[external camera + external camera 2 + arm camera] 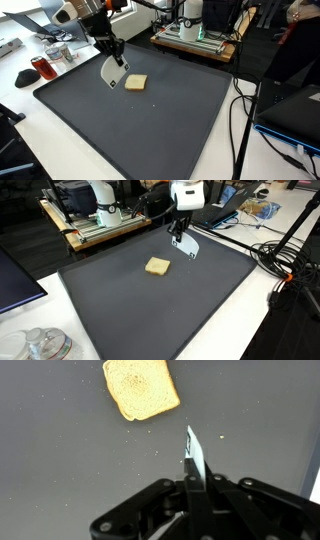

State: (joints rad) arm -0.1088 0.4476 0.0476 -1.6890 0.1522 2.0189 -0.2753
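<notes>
1. On the dark mat (180, 130), the bread slice (135, 83) lies clear of every edge, bare mat around.
2. The gripper (118, 60) clenches a white spatula (112, 73), blade just beside the bread slice.

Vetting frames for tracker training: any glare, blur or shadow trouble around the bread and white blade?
Wrist view: bread sharp, crumbs visible; tool dark, little detail; white blade edge-on, a thin sliver. In both exterior views: even light, no glare on the dark mat, blade bright against it, everything small and coarse.
</notes>
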